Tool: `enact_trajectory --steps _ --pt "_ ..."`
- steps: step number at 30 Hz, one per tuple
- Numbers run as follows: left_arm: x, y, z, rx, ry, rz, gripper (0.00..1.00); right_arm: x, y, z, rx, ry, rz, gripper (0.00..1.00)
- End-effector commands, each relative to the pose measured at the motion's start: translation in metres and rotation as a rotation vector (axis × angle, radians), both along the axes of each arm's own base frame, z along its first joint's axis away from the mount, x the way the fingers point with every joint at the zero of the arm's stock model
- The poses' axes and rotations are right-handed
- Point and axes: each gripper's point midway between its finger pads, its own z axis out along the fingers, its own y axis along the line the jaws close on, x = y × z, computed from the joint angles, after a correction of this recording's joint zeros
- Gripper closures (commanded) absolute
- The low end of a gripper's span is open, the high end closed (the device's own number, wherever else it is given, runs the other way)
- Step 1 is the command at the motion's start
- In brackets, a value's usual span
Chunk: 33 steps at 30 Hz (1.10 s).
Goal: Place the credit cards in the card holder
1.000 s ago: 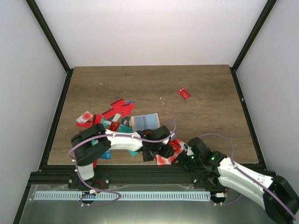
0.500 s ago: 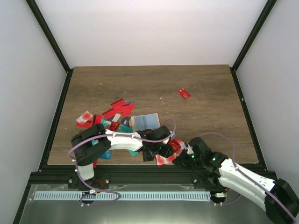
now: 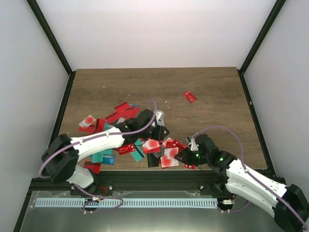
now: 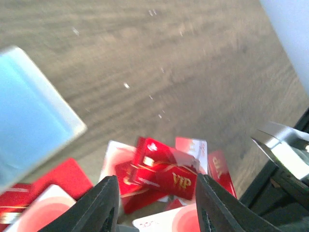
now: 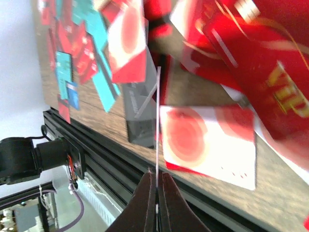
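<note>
Pinching tight, the right gripper (image 5: 157, 176) has its fingers pressed together on an edge-on card (image 5: 158, 121), which shows only as a thin pale line running straight out from the fingertips. Just to one side of that line a white card (image 5: 207, 140) with a red disc lies flat on the table (image 3: 207, 87). On the other side sits a dark grey card (image 5: 137, 116). Past them a red VIP card (image 5: 285, 92) and teal cards (image 5: 101, 79) overlap in a loose heap. From above, this gripper (image 3: 185, 155) sits low near the front edge, at the right end of the heap.

Over to the left gripper (image 4: 155, 186): fingers parted, nothing between them, and a red VIP card (image 4: 169, 176) shows on the wood through the gap. The card holder (image 4: 29, 125) appears left of those fingers as a light blue panel with a pale rim, blurred and close to the lens. Whether a finger touches it, I cannot tell. From above, the left gripper (image 3: 155, 129) hangs over the far side of the heap and hides most of the holder. The credit cards (image 3: 164, 147) are strewn from the table's left part to the space between the two grippers. They are mostly red, with some teal and a few white with red marks. One lone red card (image 3: 190, 96) lies well apart, farther back and to the right.
</note>
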Motion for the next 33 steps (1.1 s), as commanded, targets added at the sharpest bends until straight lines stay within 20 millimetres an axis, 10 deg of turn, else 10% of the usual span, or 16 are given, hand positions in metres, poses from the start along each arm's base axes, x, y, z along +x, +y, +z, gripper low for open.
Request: enact_trajectory --steps 1,8,21,33 --pt "0.018 0.031 0.014 -0.021 -0.064 -0.007 0.53 0.036 0.011 0.051 0.029 -0.267 0.023 0.99" --pt "0.025 0.052 0.065 -0.219 -0.18 -0.079 0.4 0.071 0.015 0.117 0.09 -0.514 0.045 0.99" --pt "0.029 0.076 0.135 -0.735 -0.203 0.031 0.3 0.111 0.016 0.177 0.375 -0.575 -0.138 0.99" --pt "0.027 0.069 0.161 -0.994 -0.158 0.044 0.29 0.135 0.016 0.234 0.643 -0.644 -0.294 0.99"
